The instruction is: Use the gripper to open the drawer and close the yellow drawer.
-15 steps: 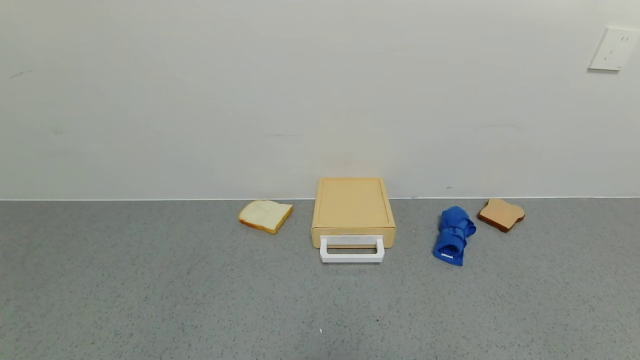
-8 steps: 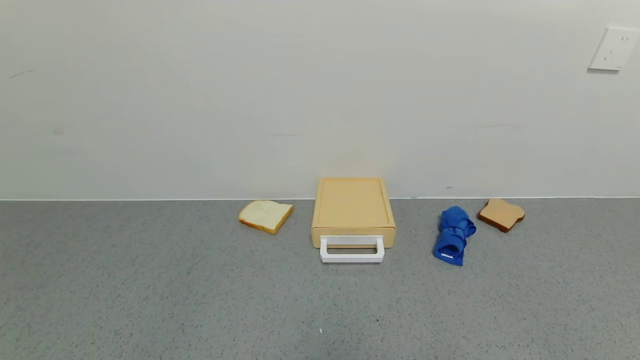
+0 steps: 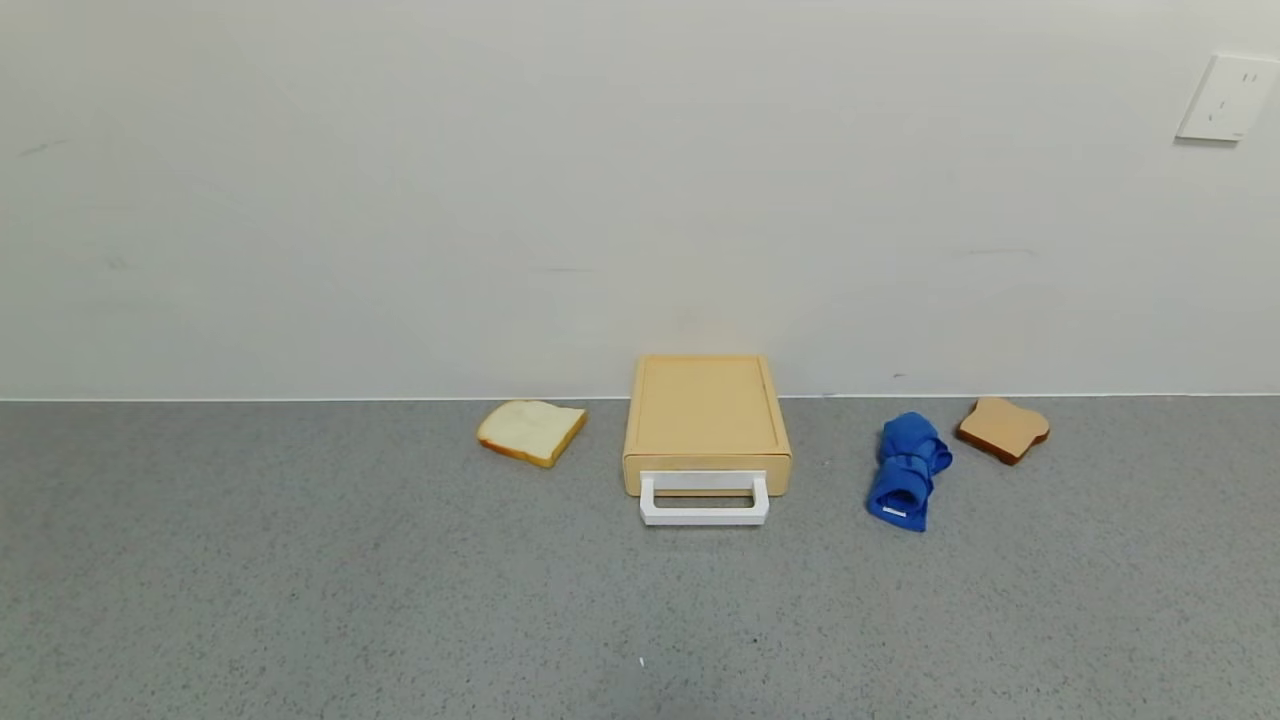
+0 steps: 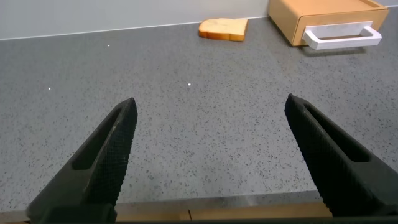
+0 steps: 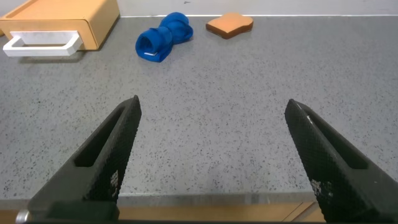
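Note:
The pale yellow drawer box (image 3: pixel 706 412) stands against the back wall at the middle of the grey counter, its tray shut and its white loop handle (image 3: pixel 704 503) facing me. It also shows in the left wrist view (image 4: pixel 323 18) and the right wrist view (image 5: pixel 59 22). Neither arm shows in the head view. My left gripper (image 4: pixel 211 112) is open and empty over the counter's near edge, far from the drawer. My right gripper (image 5: pixel 214 112) is open and empty over the near edge too.
A white bread slice (image 3: pixel 530 430) lies left of the drawer. A rolled blue cloth (image 3: pixel 908 468) and a brown toast slice (image 3: pixel 1002 428) lie to its right. A wall socket (image 3: pixel 1228 97) is at the upper right.

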